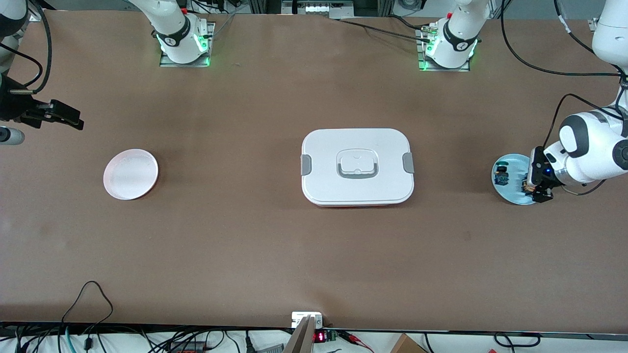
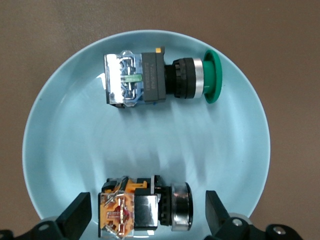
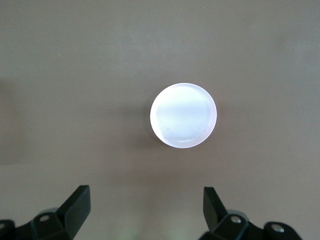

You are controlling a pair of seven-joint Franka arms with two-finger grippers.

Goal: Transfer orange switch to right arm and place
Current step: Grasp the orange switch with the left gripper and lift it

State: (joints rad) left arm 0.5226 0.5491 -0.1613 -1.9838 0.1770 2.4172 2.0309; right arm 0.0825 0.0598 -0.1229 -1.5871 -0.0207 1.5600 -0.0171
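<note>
L gripper [image 1: 536,189] is hanging low over the blue plate [image 1: 510,196] at the L arm's end of the table, fingers [image 2: 75,212] spread wide w/ the orange switch [image 2: 145,210] sitting between them, not pinched yet. The switch is lying on its side on the plate, orange block toward one finger, silver/black cap toward the other. Green switch [image 2: 160,80] is lying on the same plate, apart from the orange one, clear of the fingers.

R gripper [image 1: 61,115] is waiting up in the air toward the R arm's end, jaws open, nothing in them; R wrist view is showing the pink plate [image 3: 183,115] under it. White box [image 1: 357,166] is sitting mid-table between the two plates.

Risks from here, as I'm judging it:
- Switch is long and lumpy; closing along its length on the round cap could let it twist or squirt out.
- Plate is light and glossy, so a finger catching the rim or pressing down could be tipping or sliding the plate, knocking the green switch around too.
- Shallow grab = switch dropping during lift or at handover.
- Handover: L fingers covering most of the body would leave R little to grab, so a fumble mid-air is possible.
- Carry path is crossing the box, so a low carry could clip it.
</note>
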